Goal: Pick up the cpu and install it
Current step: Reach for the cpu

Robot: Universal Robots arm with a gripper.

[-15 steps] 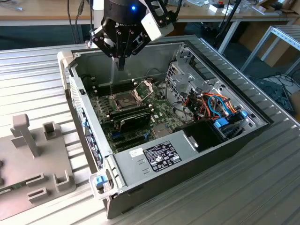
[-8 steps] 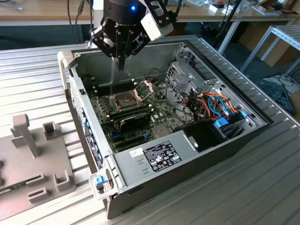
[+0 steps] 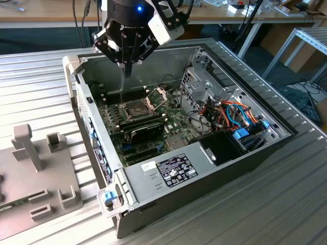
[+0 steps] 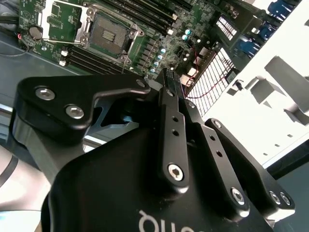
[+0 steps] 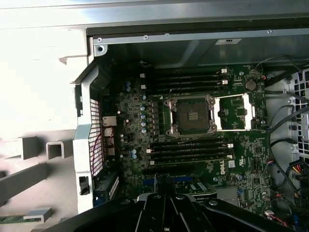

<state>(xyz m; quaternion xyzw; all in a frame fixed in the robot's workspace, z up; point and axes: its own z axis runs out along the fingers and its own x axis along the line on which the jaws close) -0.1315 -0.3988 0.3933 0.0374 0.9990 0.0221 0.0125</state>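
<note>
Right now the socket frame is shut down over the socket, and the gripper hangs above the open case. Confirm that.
Not quite. The socket frame is not shut: in the first wrist view it is swung open beside the socket, which lies uncovered. The rest is right: in the exterior view the gripper hangs above the open case.

Black robot hand [image 3: 126, 71] over open grey metal computer case [image 3: 93, 127]
It hangs at the far side, above the green motherboard [image 3: 176, 122].
</note>
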